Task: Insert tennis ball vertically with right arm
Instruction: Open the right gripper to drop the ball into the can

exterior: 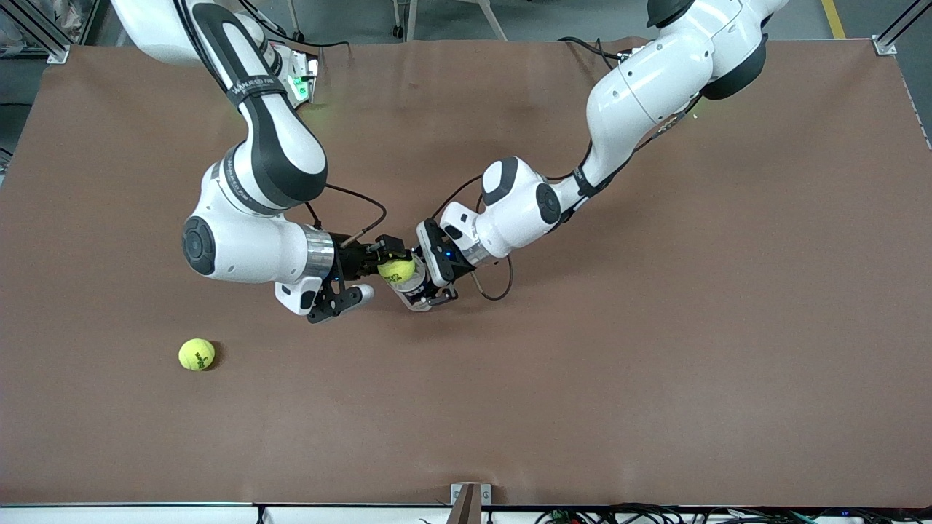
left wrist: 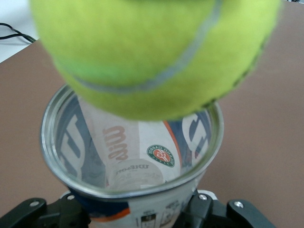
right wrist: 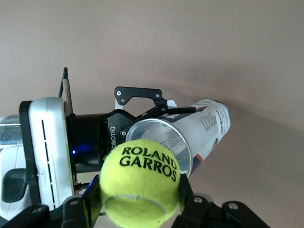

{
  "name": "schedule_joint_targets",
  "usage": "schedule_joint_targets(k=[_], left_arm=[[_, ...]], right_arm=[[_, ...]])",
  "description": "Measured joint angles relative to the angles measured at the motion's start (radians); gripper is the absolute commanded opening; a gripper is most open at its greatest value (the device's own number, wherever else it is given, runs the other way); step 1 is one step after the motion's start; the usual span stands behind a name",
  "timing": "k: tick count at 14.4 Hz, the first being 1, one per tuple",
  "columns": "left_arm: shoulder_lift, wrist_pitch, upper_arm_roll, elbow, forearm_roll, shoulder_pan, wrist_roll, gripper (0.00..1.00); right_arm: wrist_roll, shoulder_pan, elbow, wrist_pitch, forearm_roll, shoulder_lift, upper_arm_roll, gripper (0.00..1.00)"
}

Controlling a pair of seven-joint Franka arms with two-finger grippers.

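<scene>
A spare ball [exterior: 196, 354] lies alone on the brown table [exterior: 655, 378], toward my right arm's end and nearer the front camera than either of my hands.

My right arm comes in from its base and bends down over the middle of the table. My right gripper [exterior: 384, 260] is clamped on a yellow ball [exterior: 396, 268]. In my right wrist view that held ball [right wrist: 140, 182] sits between my two black fingers [right wrist: 186, 194], one pressed against each side of it, with ROLAND GARROS in black letters facing the camera. The ball is right at the open mouth of the can [right wrist: 190, 137]. The can's silver rim stands just past the ball, and its printed body tilts away over the table.

My left arm reaches in from its own base and meets the right one over the same spot. My left gripper [exterior: 431, 285] is closed around the can [exterior: 409, 282], gripping its body below the rim. In my left wrist view my fingers [left wrist: 28, 211] show at either side of the can [left wrist: 133, 161], whose open mouth faces the camera. I can see down inside it to the clear wall and the printed label. The ball [left wrist: 156, 52] fills the upper part of that view, overlapping the can's rim. Whether it touches the rim I cannot tell.
</scene>
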Motion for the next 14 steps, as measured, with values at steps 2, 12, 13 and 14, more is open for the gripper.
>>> schedule_joint_targets(k=[2,12,13,14], left_arm=[[0.0,0.0,0.001,0.001,0.0,0.0,0.0,0.7],[0.0,0.002,0.003,0.0,0.0,-0.001,0.0,0.73],[0.0,0.002,0.003,0.0,0.0,-0.001,0.0,0.73],[0.0,0.002,0.003,0.0,0.0,-0.001,0.0,0.73]], right_arm=[[0.006,0.004,0.0,0.0,0.0,0.004,0.0,0.1],[0.023,0.024,0.0,0.012,-0.001,0.01,-0.007,1.0],[0.023,0.024,0.0,0.012,-0.001,0.01,-0.008,1.0],[0.023,0.024,0.0,0.012,-0.002,0.01,-0.009,1.0]])
